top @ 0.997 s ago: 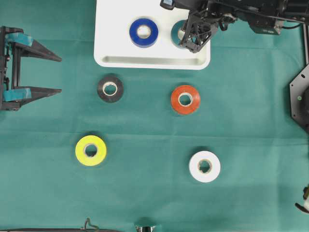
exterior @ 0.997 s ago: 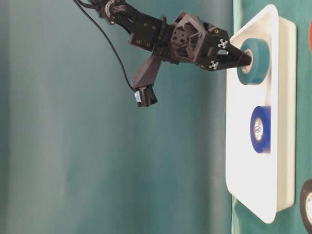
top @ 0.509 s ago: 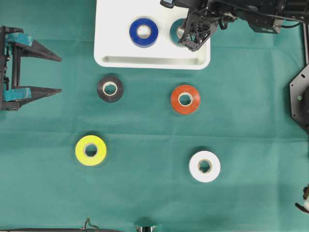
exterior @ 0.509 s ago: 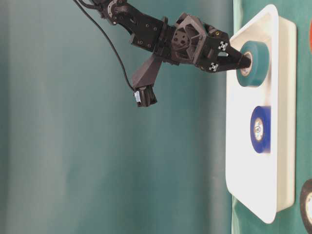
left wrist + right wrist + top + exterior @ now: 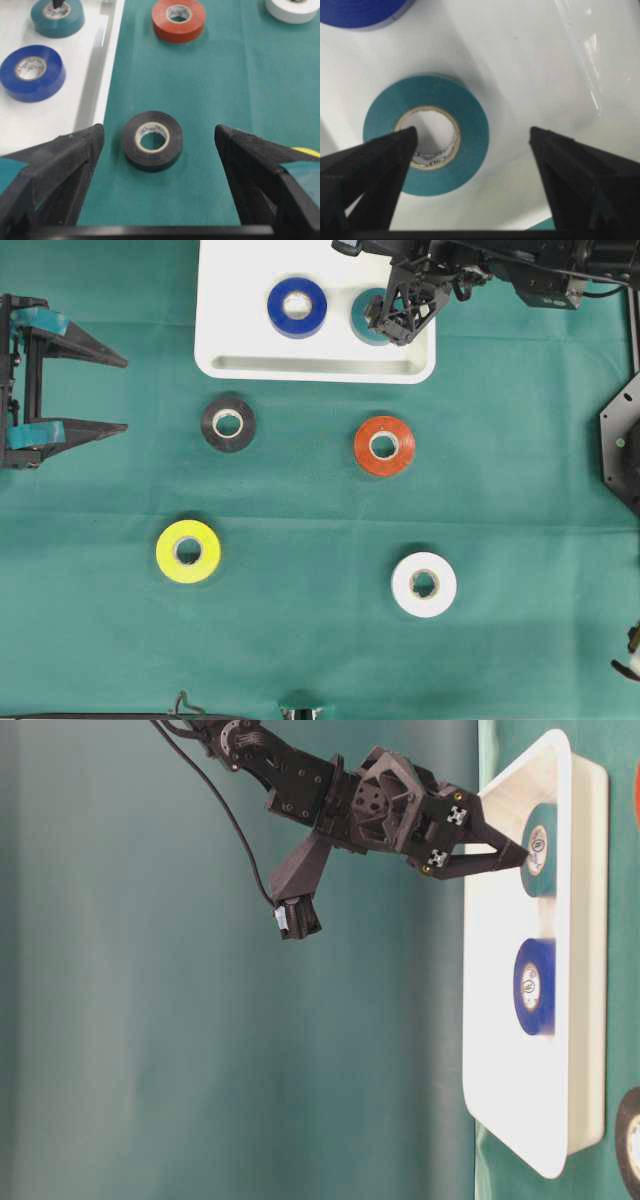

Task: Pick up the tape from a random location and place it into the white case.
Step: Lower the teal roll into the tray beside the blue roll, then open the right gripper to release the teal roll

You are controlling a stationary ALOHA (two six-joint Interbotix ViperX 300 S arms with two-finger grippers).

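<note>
A teal tape (image 5: 360, 318) lies flat in the white case (image 5: 230, 340), to the right of a blue tape (image 5: 297, 307). My right gripper (image 5: 390, 325) hangs open just above the teal roll. In the right wrist view one of its fingertips (image 5: 395, 150) overlaps the hole of the teal tape (image 5: 427, 155) and the other stands off over bare case floor (image 5: 530, 60); nothing is gripped. At the table's left edge my left gripper (image 5: 125, 394) is open and holds nothing. The black tape (image 5: 152, 141) lies on the cloth ahead of it.
Loose on the green cloth are a black tape (image 5: 228, 424), an orange tape (image 5: 384, 446), a yellow tape (image 5: 188, 551) and a white tape (image 5: 423, 584). The case's front rim (image 5: 315, 367) sits just behind the black and orange rolls.
My right gripper has opened and let go of the teal tape, which now rests flat on the case floor. The left arm has not moved.
</note>
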